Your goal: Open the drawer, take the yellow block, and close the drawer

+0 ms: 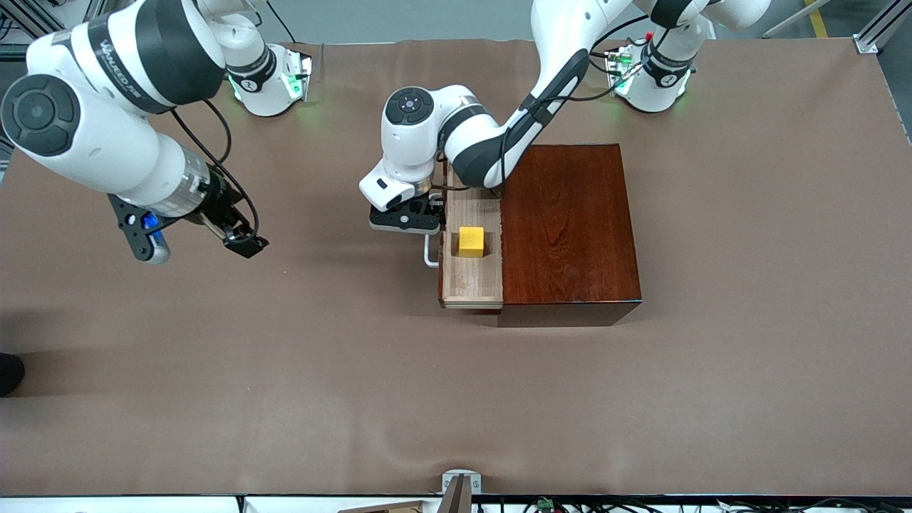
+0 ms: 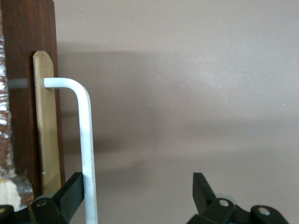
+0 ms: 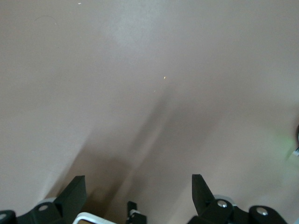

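The left pincer is at the drawer's front, low over the bench, with its fingers spread wide. In the left wrist view the white handle runs along the inner face of one finger, touching it or nearly so, while the other finger stands well apart; nothing is clamped. The right pincer hangs over bare bench toward the right arm's end, also spread wide and empty; that arm is moving.

The drawer stands partly pulled out of the wooden box, toward the right arm's end of the bench. Its long axis runs toward and away from the front camera, as does the bar of the handle. The yellow block rests on the pale drawer floor, about midway along that axis, in open sight and clear of the box top.

Governing relation: the block lies just beside the left pincer, past the drawer's front panel, on the side toward the box. The left arm is judged much the nearer of the two; the right pincer is well apart from the drawer. A pickup calls for descent from above with the fingers astride the block. The drawer opening appears wide enough for this.
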Tool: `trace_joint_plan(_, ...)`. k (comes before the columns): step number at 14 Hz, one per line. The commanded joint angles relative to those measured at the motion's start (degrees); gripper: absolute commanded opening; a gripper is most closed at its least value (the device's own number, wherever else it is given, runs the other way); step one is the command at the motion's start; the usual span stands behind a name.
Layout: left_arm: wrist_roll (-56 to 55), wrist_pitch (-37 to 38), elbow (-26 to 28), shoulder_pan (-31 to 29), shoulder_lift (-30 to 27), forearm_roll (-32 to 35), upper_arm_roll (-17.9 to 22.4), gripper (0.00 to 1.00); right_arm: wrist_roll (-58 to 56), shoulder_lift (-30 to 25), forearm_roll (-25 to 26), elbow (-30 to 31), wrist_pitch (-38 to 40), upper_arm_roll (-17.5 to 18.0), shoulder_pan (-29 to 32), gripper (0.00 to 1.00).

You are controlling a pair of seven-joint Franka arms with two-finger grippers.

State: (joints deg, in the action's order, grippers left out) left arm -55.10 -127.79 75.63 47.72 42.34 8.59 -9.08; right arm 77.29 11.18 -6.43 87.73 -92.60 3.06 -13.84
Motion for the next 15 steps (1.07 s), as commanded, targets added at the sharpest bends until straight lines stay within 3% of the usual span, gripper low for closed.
trace_joint_plan(1,-0.7,1.7,-3.5,1.2,-2.4,-3.7,-2.3,1.0,4.6,0.2,-1.7,0.2,-0.6,-0.3,-1.4,1.0)
trace_joint_plan(7,-0.4,15.4,-3.1,-5.6,-14.5,-6.1,-2.1,1.0,10.3,-0.1,-4.0,0.1,-2.3,-0.3,-1.8,1.0)
trace_joint_plan(12,1.0,33.4,-1.3,-14.8,-24.7,-5.7,-1.9,1.0,20.5,2.3,-2.5,-0.8,-6.3,-0.5,-10.3,1.0)
trace_joint_plan(15,15.2,37.0,4.1,-23.1,-31.9,-5.8,-2.0,1.0,30.6,5.8,-2.3,-1.1,-8.9,-0.4,-15.7,1.0)
